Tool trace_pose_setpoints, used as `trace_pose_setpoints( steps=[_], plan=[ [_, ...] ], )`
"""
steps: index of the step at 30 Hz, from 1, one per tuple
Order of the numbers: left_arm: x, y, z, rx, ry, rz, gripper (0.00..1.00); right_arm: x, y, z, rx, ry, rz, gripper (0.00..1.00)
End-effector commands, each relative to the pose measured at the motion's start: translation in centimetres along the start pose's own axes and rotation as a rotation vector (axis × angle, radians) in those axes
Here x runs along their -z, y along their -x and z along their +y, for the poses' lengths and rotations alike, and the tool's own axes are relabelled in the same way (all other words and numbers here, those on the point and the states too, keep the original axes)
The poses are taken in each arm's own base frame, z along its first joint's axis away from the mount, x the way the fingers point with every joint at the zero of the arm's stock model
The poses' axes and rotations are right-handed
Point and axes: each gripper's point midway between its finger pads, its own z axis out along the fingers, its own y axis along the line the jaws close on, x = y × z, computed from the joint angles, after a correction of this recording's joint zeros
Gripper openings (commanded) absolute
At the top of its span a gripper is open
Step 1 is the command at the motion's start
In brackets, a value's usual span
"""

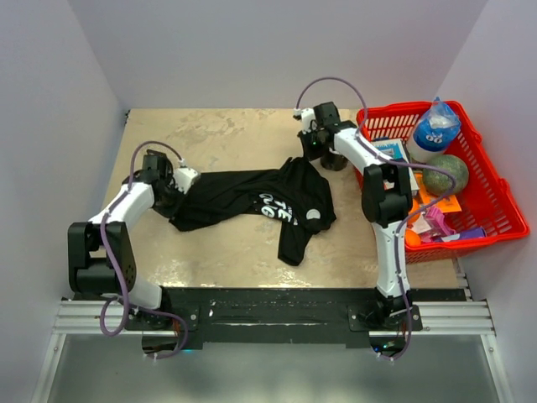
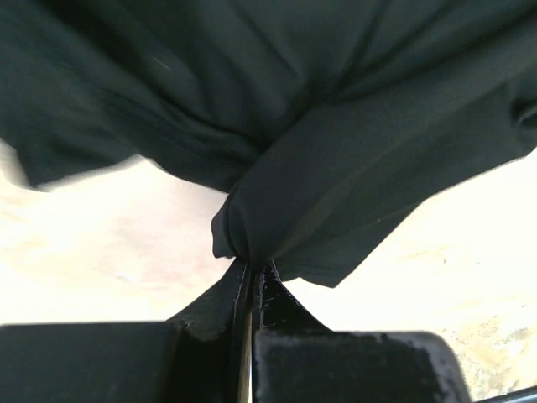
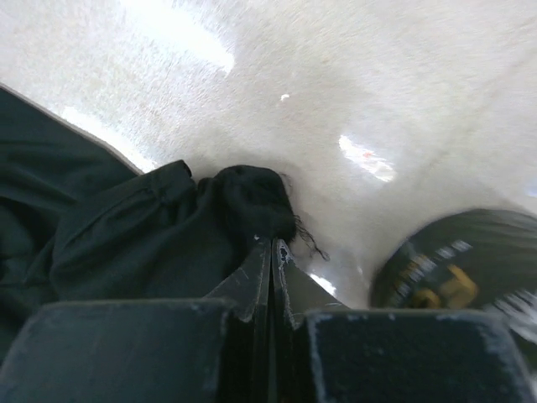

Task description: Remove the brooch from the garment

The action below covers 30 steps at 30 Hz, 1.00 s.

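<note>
1. The tan, mottled tabletop [image 1: 226, 134] fills the middle of the frame.
2. A crumpled black T-shirt [image 1: 252, 197] lies at its centre.
3. A red basket [image 1: 403, 107] sits at the right.
4. A dark can lies just left of the basket.

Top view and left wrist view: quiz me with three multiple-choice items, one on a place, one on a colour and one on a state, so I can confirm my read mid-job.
1. The basket stands: A) at the right side of the table; B) at its left side; C) between the arm bases.
2. The basket is: A) blue; B) red; C) green.
3. The left tool is: A) open and empty; B) shut on the garment; C) shut on a bottle.
Answers: 1 A, it sits at the right edge in the top view; 2 B, its walls are red; 3 B, black fabric is pinched in it.
</note>
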Motion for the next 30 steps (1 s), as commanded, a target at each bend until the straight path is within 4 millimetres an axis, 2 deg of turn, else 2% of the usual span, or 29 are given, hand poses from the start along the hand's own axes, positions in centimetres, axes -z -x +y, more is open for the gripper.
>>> trace_pose_setpoints(
  steps=[1,3,4,5,7,8,9,10,11,15,19,20,22,23,24,27,28,30],
  plan=[
    [4.8,6.0,3.6,-0.05,0.11,-0.182,0.0,11.9,10.0,-2.4,0.044,-0.066,-0.328,0.0],
    [7.2,7.7,4.5,-0.082,0.17,-0.264,0.0,14.3,10.9,-2.8,0.049,-0.082,-0.382,0.0],
    [7.9,8.1,4.6,-0.099,0.184,-0.287,0.0,16.5,11.7,-3.0,0.051,-0.089,-0.425,0.0],
    [9.2,8.6,4.9,-0.136,0.22,-0.325,0.0,17.7,12.0,-2.8,0.055,-0.089,-0.448,0.0],
    [10.3,8.8,5.3,-0.162,0.265,-0.348,0.0,18.8,12.0,-2.4,0.059,-0.077,-0.47,0.0],
    [11.6,9.3,5.7,-0.188,0.305,-0.379,0.0,20.8,12.6,-1.8,0.071,-0.076,-0.507,0.0],
    [12.3,9.6,6.0,-0.194,0.329,-0.398,0.0,21.2,12.5,-1.4,0.072,-0.069,-0.521,0.0],
    [14.0,10.4,6.8,-0.194,0.398,-0.44,0.0,22.3,12.8,-1.1,0.076,-0.069,-0.548,0.0],
    [14.9,10.8,7.3,-0.183,0.436,-0.465,0.0,24.1,13.4,-0.7,0.083,-0.076,-0.587,0.0],
    [20.4,13.7,9.1,-0.149,0.568,-0.606,0.0,28.0,14.8,-0.3,0.087,-0.109,-0.67,0.0],
    [23.7,16.4,10.3,-0.066,0.62,-0.724,0.0,31.0,16.2,-0.3,0.09,-0.147,-0.74,0.0],
    [25.3,17.3,10.6,-0.052,0.636,-0.766,0.0,31.8,16.6,-0.3,0.09,-0.155,-0.758,0.0],
    [26.9,18.5,10.9,-0.026,0.649,-0.823,0.0,34.0,17.6,-0.3,0.09,-0.182,-0.808,0.0],
    [28.7,19.3,11.2,-0.022,0.67,-0.865,0.0,34.9,18.0,-0.3,0.089,-0.195,-0.827,0.0],
    [29.6,19.8,11.2,-0.021,0.677,-0.892,0.0,37.0,18.6,-0.2,0.105,-0.217,-0.868,0.0],
    [33.4,21.1,11.3,-0.027,0.714,-0.979,0.0,40.7,19.1,0.2,0.145,-0.27,-0.921,0.0],
    [34.5,21.2,11.2,-0.022,0.725,-1.001,0.0,43.0,18.8,0.5,0.147,-0.295,-0.953,0.0],
    [36.8,21.4,11.0,-0.019,0.751,-1.049,0.0,44.3,18.1,1.0,0.146,-0.3,-0.971,0.0]
  ],
)
